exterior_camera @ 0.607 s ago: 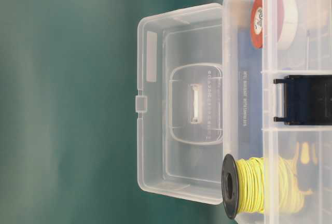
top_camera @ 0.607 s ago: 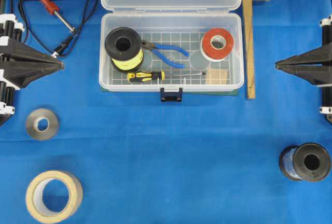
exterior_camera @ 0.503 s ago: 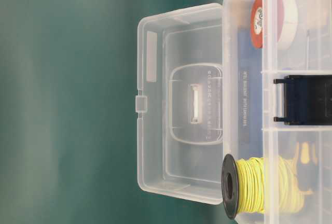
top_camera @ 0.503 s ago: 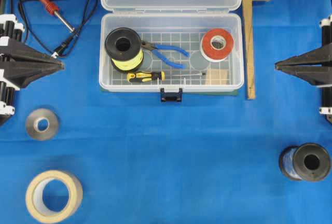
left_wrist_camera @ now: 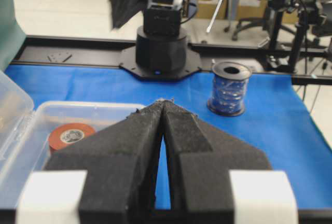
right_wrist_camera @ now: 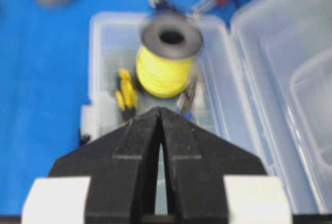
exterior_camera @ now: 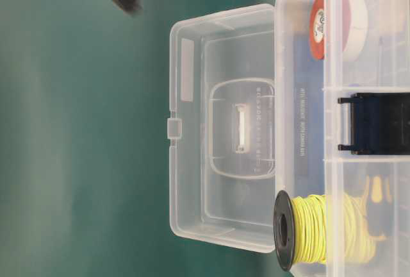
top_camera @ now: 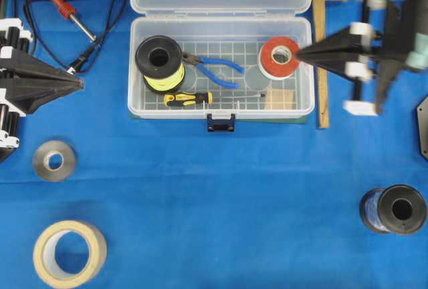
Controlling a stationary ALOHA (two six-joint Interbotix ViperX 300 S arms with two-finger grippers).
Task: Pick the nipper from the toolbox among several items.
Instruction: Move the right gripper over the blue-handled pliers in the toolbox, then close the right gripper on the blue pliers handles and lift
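The nipper [top_camera: 212, 69] has dark pointed jaws and blue handles. It lies in the middle of the open clear toolbox [top_camera: 134, 110], between a yellow wire spool and a red tape roll. My right gripper [top_camera: 299, 53] is shut and empty, blurred, with its tip over the toolbox's right edge by the red roll. In the right wrist view the gripper [right_wrist_camera: 160, 109] points along the toolbox [right_wrist_camera: 98, 53] toward the blurred nipper jaws [right_wrist_camera: 189, 95]. My left gripper [top_camera: 80, 84] is shut and empty, left of the toolbox; its tip shows in the left wrist view [left_wrist_camera: 164, 101].
In the toolbox lie a yellow wire spool [top_camera: 159, 61], a red tape roll [top_camera: 279, 57], a yellow-black screwdriver [top_camera: 188, 98] and a wooden block [top_camera: 279, 99]. Outside it are a soldering iron [top_camera: 63, 7], a wooden mallet [top_camera: 323, 48], a grey roll [top_camera: 54, 160], masking tape [top_camera: 69, 252] and a blue spool [top_camera: 394, 209].
My right arm has swung left and up from the right edge toward the toolbox, still shut. The left arm and all objects have not moved.
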